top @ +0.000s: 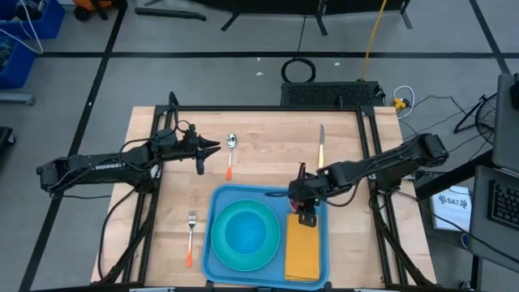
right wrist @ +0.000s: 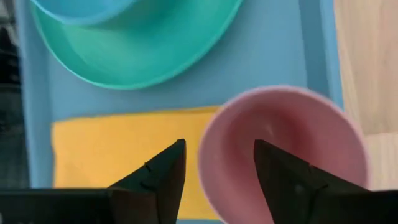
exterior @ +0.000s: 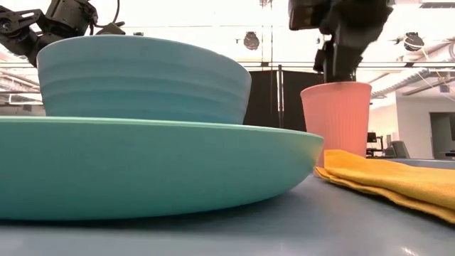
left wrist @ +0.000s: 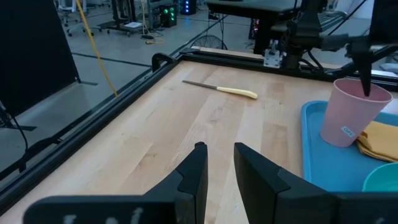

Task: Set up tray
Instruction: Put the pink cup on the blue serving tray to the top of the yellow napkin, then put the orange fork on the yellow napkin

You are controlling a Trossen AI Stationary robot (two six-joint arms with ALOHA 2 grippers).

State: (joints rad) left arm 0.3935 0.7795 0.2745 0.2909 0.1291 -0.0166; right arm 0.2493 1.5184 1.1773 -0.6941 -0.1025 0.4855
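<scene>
A large flat blue tray (top: 214,258) with rounded corners and a raised rim lies flat on the wooden desk (top: 268,154), lower centre of the overhead frame.

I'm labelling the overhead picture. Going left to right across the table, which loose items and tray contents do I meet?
Fork → spoon → turquoise plate holding a bowl → orange-yellow napkin → knife. The plate and napkin lie in the blue tray.

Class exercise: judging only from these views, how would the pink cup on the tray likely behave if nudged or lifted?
The pink cup looks thin-walled and empty, so probably light. It stands tall on a narrower base, so a sideways push may tip it. Tipped, its round tapered body would likely roll in a curve on the tray.
</scene>
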